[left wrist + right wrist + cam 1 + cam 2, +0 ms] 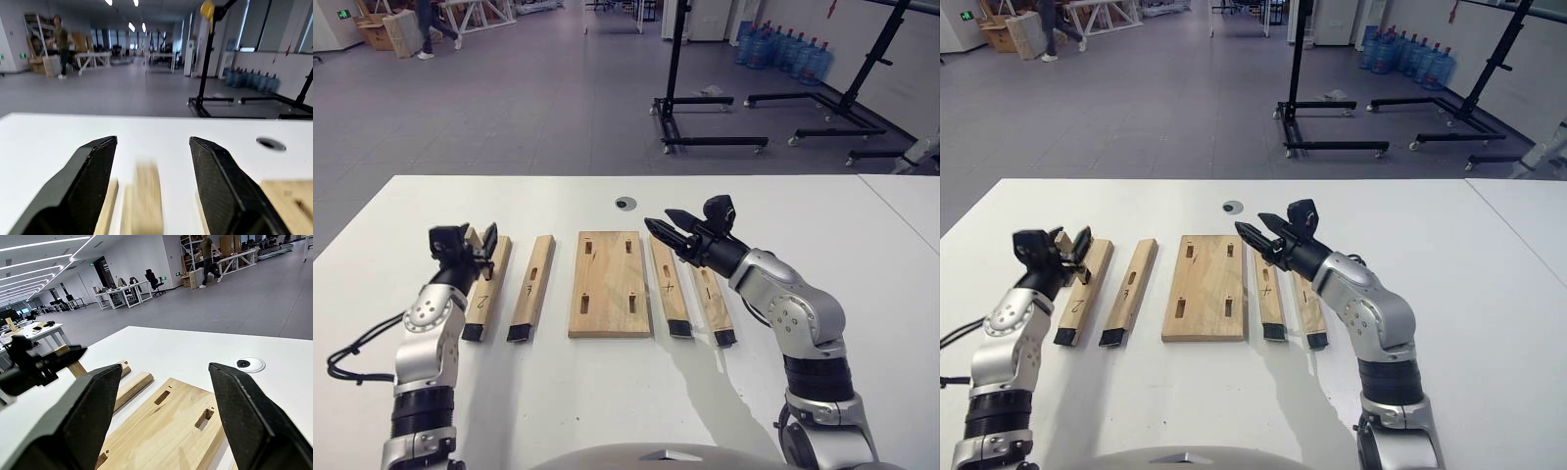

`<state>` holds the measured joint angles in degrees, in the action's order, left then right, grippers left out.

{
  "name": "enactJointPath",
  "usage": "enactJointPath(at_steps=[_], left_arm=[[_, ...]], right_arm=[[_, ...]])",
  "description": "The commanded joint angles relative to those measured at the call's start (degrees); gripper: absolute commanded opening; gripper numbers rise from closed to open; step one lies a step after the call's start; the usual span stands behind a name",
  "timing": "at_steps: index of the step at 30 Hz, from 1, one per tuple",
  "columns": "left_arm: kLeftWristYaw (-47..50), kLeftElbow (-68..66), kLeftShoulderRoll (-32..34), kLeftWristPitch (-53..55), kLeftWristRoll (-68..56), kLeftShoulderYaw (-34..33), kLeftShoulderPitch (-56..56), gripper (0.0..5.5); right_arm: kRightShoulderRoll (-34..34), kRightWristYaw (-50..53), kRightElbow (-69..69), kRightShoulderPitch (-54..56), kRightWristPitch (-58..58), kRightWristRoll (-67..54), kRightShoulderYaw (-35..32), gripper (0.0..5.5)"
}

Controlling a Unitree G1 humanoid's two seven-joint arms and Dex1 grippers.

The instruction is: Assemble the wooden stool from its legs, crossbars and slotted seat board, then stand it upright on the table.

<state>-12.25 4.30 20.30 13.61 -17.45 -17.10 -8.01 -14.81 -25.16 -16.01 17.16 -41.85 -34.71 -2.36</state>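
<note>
The slotted seat board [610,284] lies flat on the white table [822,215], two legs [530,286] either side. The left gripper [481,242] hangs open over the outer left leg [487,289] at its far end, the wood beneath blurred; the right gripper [660,218], also spread, hovers by the board's far right corner.

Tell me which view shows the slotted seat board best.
Left eye view: the whole seat board lies flat, all four slots visible. Right eye view matches. Right wrist view shows part of it; left wrist view, a blurred corner.
</note>
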Motion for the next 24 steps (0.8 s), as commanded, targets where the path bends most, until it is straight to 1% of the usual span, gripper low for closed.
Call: enactJointPath(at_steps=[1,4,7,11,14,20,24], left_arm=[[1.8,7.9,3.2,6.7,-1.1,-1.6,-4.0,2.70],[3.5,11.8,4.3,10.9,-2.3,-2.5,-8.1,2.70],[4.7,12.6,5.1,13.9,-1.8,-1.5,-12.7,2.70],[5.3,9.8,5.7,14.7,1.5,1.1,-16.2,2.70],[5.3,6.4,5.9,13.5,3.4,1.7,-17.1,2.70],[4.7,-2.1,4.2,8.7,5.4,1.3,-12.9,2.70],[2.2,-15.2,0.6,0.4,7.5,4.5,-7.4,2.70]], right_arm=[[0.4,0.3,0.0,0.2,0.4,0.2,0.1,3.25],[0.6,0.4,0.0,0.2,0.4,0.2,0.1,3.25],[0.8,0.5,0.0,0.1,0.4,0.3,0.1,3.25],[0.8,0.5,0.4,0.4,0.4,0.4,0.1,3.25],[0.8,0.8,0.1,0.2,0.3,0.4,-0.1,3.25],[0.4,0.4,0.5,0.6,0.0,0.2,-0.1,3.25],[0.2,0.4,0.7,0.4,-0.2,0.1,-0.3,3.25]])
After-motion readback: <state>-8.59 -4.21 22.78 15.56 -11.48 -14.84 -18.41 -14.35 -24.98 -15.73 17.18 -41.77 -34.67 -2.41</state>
